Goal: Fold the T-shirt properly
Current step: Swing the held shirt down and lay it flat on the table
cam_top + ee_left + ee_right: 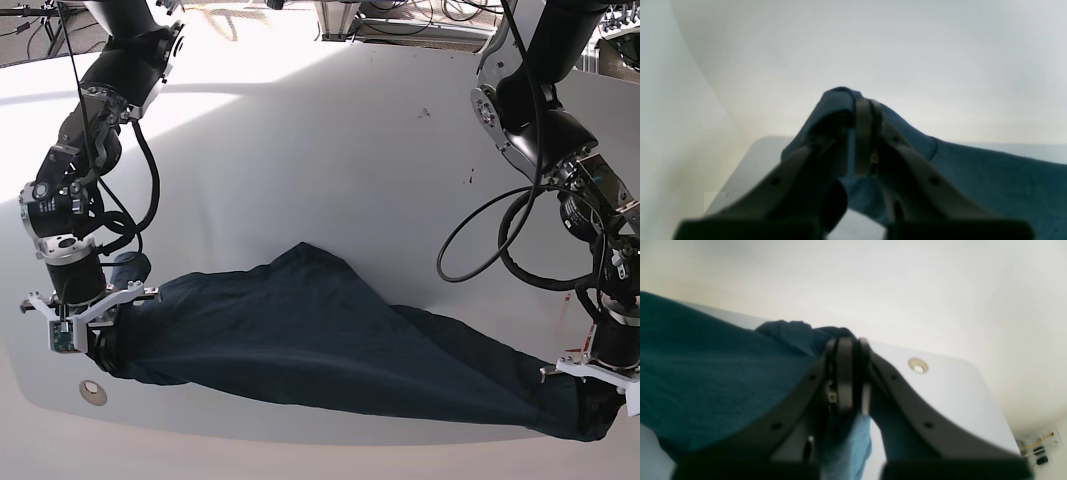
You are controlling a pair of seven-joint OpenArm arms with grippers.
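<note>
The T-shirt is a dark navy cloth stretched in a long band across the lower part of the base view, running from the lower left to the lower right corner of the frame. It lies on the white table, with a raised peak of cloth near the centre and folds sloping down to either side. Both ends of the garment are bunched and held off the surface.

At the lower left of the base view, the right gripper is closed on the bunched end of the shirt. The right wrist view confirms this: the jaws are pressed together with navy cloth pinched between them, fabric spilling to the left of the frame and a paler blue fold hanging below the fingers.

At the lower right of the base view, the left gripper is likewise closed on the opposite end. In the left wrist view the jaws are clamped tight on a hump of cloth, which trails away to the right of the frame.

A small round fitting sits in the table surface just below the right gripper, also visible in the right wrist view. Black cables loop from the left arm above the table.
</note>
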